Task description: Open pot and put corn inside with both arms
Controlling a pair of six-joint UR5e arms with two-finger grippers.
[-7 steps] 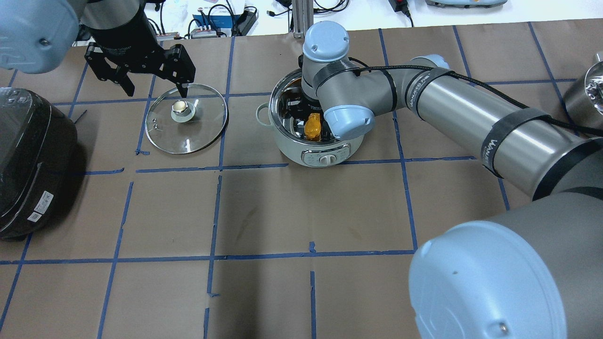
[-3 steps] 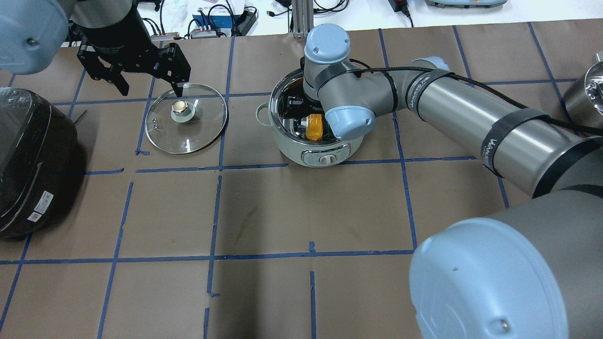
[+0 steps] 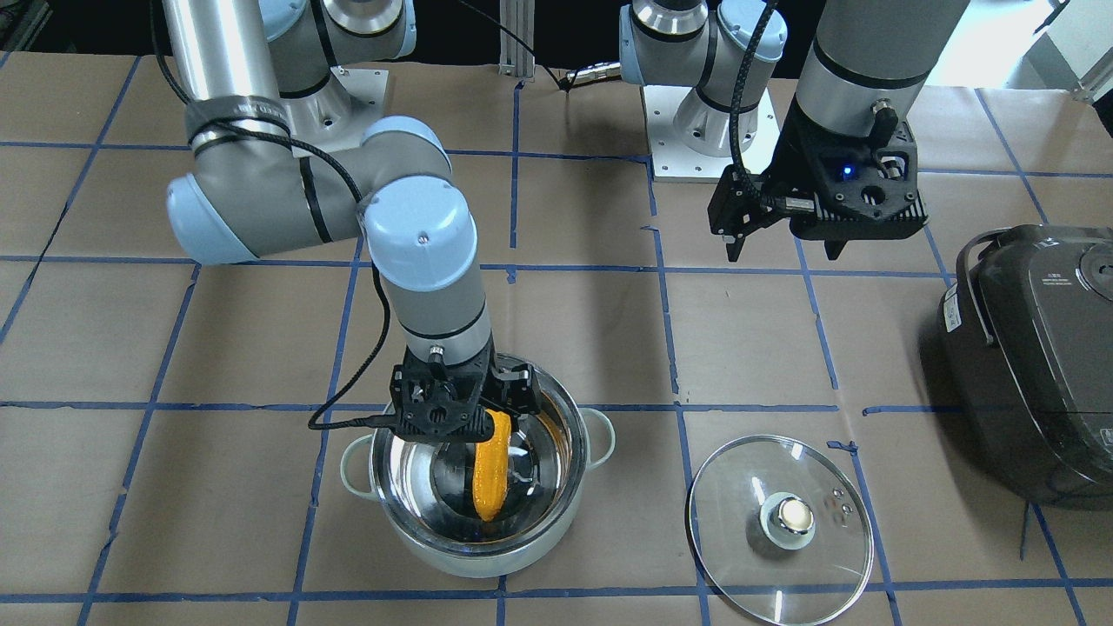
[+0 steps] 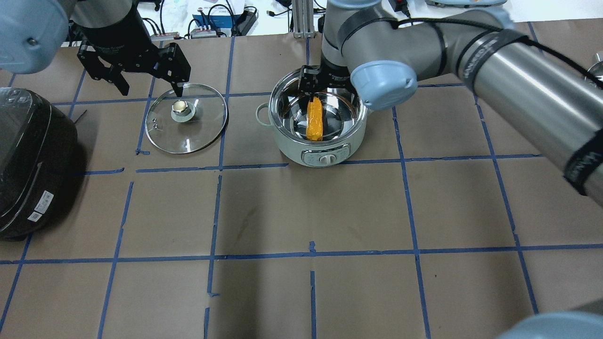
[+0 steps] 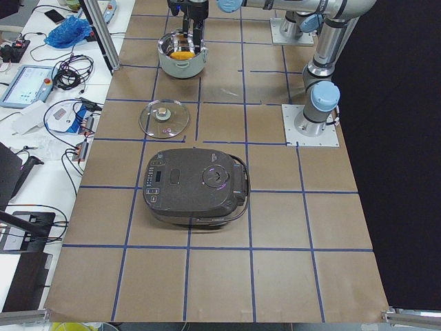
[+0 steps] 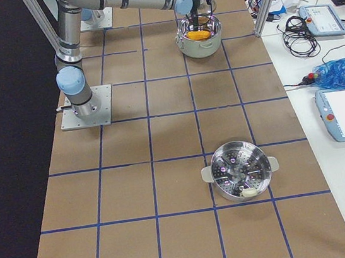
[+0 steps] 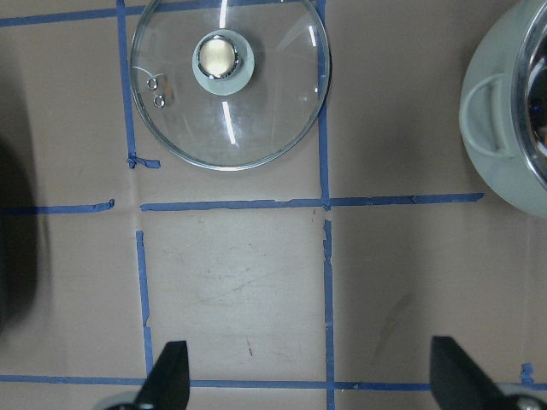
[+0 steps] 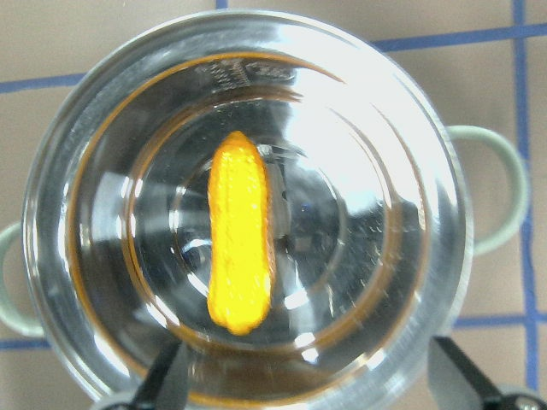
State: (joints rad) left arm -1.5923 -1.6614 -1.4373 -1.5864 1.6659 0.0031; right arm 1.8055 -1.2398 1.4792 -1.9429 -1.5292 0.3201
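Observation:
The steel pot [image 4: 282, 136] stands open at the table's middle back, and the orange corn [image 4: 314, 120] lies inside it on the bottom. The right wrist view shows the corn [image 8: 241, 243] lying free. My right gripper [image 4: 325, 87] hangs above the pot, open and empty. In the front view the right gripper [image 3: 465, 409] is over the corn's [image 3: 489, 474] upper end. The glass lid [image 4: 186, 117] lies flat on the table to the pot's left. My left gripper [image 4: 148, 87] hovers open and empty above the lid's far edge.
A dark grey rice cooker [image 4: 28, 160] sits at the table's left end. A steel steamer pot [image 6: 240, 177] stands far off at the right end. The lid [image 7: 226, 81] and the pot's handle [image 7: 491, 111] show below my left gripper [image 7: 309, 380].
My right gripper has risen out of the pot and left the corn lying inside. My left gripper has hardly moved.

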